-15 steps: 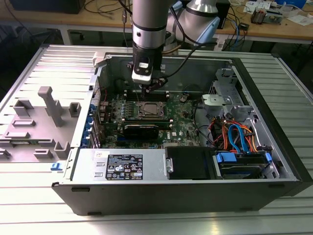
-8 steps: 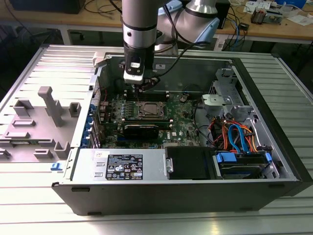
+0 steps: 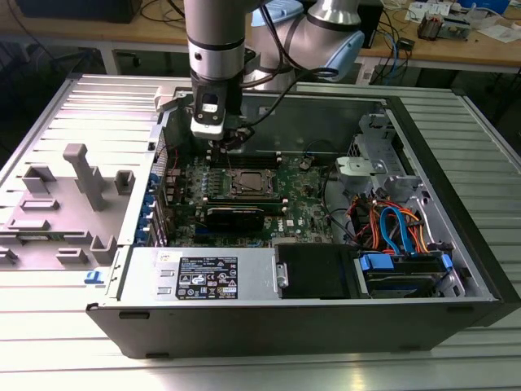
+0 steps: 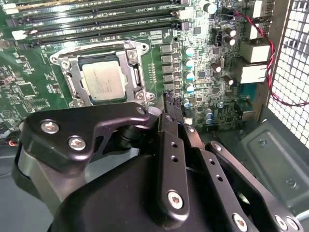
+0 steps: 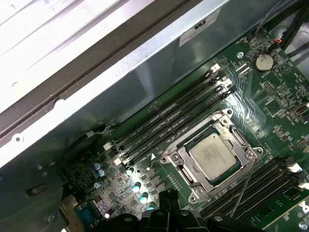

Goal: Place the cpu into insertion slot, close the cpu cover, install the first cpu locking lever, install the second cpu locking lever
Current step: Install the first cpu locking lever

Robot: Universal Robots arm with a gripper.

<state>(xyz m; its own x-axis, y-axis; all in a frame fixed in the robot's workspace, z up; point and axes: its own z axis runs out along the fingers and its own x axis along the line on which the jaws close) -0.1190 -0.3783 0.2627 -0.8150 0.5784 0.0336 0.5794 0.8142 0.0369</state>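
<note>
Gripper (image 3: 221, 145) hangs low inside the open computer case (image 3: 326, 324), over the green motherboard (image 3: 305, 205) and near one corner of the insertion slot (image 4: 65, 64) — its black fingertips (image 4: 169, 100) are pressed together and grasp nothing. The cpu (image 4: 102, 80) sits flat in the slot with its silvery top up. The cpu cover (image 4: 131, 77) lies down around it as a metal frame — long black memory slots (image 5: 169, 121) run on both sides.

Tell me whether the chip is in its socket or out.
In. In both wrist views the chip lies flat and level, with the metal frame lying around its edges.
</note>
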